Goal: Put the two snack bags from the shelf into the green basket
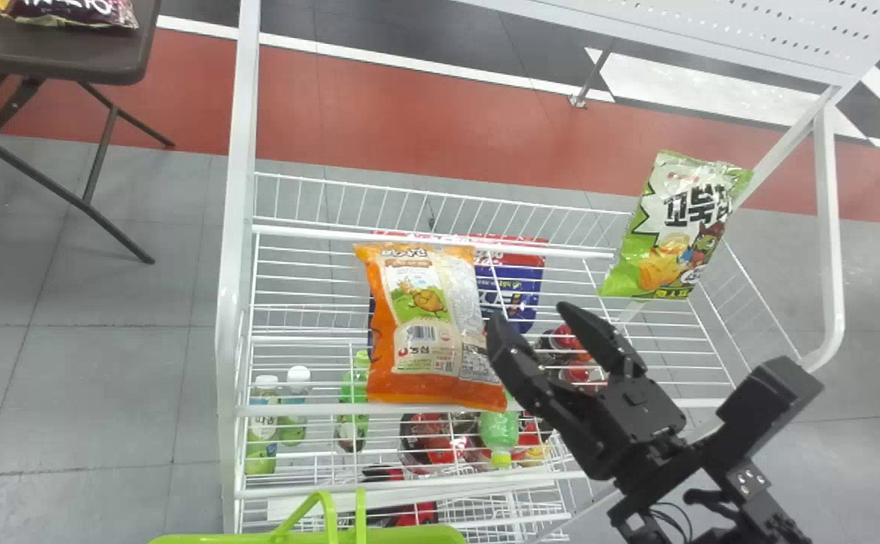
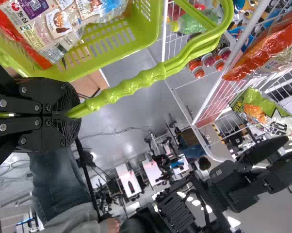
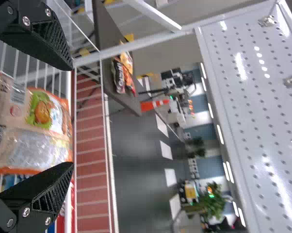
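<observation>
Hanging just beyond the edge of the orange plastic snack bag [image 1: 424,325] on the white wire shelf [image 1: 300,409], the right gripper [image 1: 528,313] has its two black fingers spread apart; the bag sits at nine o'clock from their tips. At two o'clock stands the green-and-white snack bag [image 1: 674,234], leaning at the shelf's far corner. A blue-and-red packet [image 1: 519,283] lies partly under the orange bag, near eleven o'clock. The green plastic basket [image 1: 220,539] is between seven and eight o'clock, with a red-and-clear snack bag [image 2: 51,24] inside; the left gripper [image 2: 71,115] is clamped on its ridged handle [image 2: 131,87]. Between orange bag and basket run white lower rails [image 1: 402,487], with green-labelled bottles [image 1: 262,434] toward eight o'clock. A white perforated panel [image 1: 711,26] spans one o'clock; a brown folding table [image 1: 54,57] stands at ten.
</observation>
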Robot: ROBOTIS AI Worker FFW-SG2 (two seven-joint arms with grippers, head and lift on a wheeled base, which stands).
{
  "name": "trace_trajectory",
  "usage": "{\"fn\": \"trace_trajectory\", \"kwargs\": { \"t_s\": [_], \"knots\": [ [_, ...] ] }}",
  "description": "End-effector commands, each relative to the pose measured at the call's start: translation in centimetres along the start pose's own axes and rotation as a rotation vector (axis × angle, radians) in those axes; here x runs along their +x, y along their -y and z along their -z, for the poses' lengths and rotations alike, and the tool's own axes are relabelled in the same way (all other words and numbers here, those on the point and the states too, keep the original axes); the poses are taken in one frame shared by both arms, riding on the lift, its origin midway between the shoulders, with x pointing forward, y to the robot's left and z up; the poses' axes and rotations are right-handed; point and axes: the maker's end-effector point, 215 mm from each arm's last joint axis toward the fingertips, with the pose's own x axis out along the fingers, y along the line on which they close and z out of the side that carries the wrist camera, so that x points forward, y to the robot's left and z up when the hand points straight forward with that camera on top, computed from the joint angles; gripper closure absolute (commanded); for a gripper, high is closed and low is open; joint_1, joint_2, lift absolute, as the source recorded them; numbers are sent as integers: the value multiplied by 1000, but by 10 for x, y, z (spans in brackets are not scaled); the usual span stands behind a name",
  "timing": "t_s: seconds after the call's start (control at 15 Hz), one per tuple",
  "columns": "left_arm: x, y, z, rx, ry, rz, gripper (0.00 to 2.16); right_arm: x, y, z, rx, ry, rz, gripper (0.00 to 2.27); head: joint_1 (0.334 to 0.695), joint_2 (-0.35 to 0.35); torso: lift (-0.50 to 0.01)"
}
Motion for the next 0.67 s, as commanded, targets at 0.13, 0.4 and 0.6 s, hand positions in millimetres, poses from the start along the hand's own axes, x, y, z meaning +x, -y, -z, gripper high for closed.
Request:
{"fn": "trace_trajectory", "kwargs": {
  "t_s": [0.13, 0.4, 0.6],
  "knots": [
    [0, -1, 1, -4, -1, -2, 1946, -3, 8, 1, -42, 34, 64, 127, 695, -350, -10],
    [0, -3, 1, -4, 1, -5, 1946, 4, -12, 15, -47, 11, 102, 127, 695, -350, -10],
    [-1, -4, 0, -2, 2, -8, 1946, 5, -16, 10, -48, 19, 95, 127, 695, -350, -10]
  ]
}}
